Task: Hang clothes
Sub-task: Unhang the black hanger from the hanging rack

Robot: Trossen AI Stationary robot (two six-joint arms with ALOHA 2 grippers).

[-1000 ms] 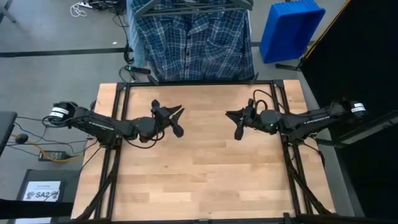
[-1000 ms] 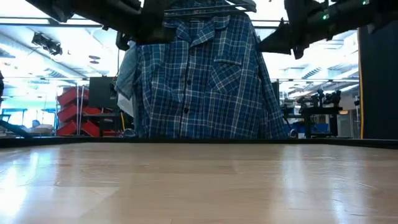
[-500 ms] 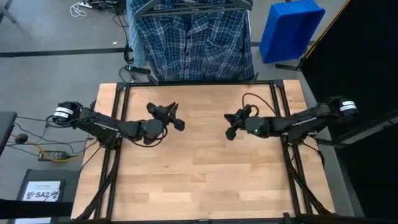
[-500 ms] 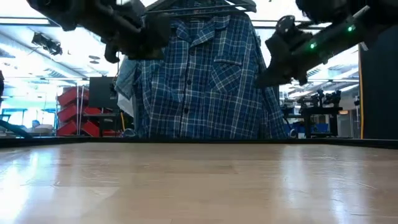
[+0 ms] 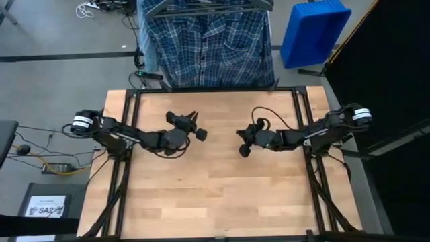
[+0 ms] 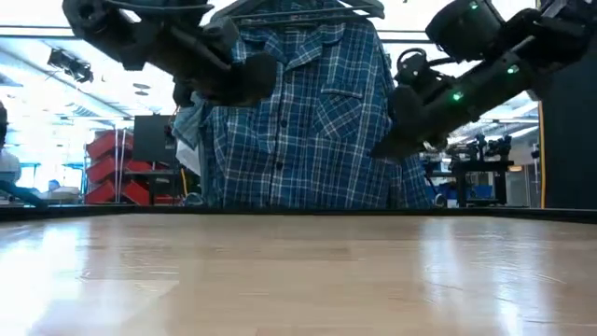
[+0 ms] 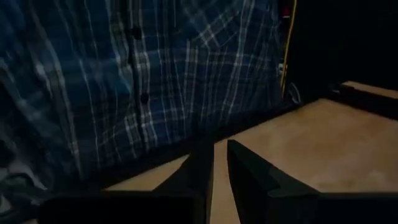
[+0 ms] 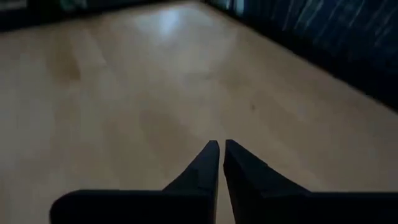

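Here the left gripper [image 5: 193, 126] hangs above the wooden table [image 5: 215, 195], near its far half and left of the middle. In the left wrist view its two dark fingers [image 7: 249, 177] stand almost together, with only a thin gap between them, and they hold nothing. The right gripper [image 5: 244, 141] hangs over the table opposite to it, right of the middle, and the two grippers are turned toward each other but are apart. In the right wrist view its fingers [image 8: 239, 165] are also nearly closed, with a narrow slit between the tips, and nothing is between them; they point down at the bare wood.

Beyond the far edge of the table the dark blue plaid shirt [image 5: 209, 44] hangs on a dark hanger [image 5: 201, 7]. Its collar is up, it is buttoned at the front, and a chest pocket is visible. In the low view the shirt [image 6: 308, 121] fills the space between the two arms, behind them. A blue bin [image 5: 314, 30] stands on the floor to the right of the shirt.
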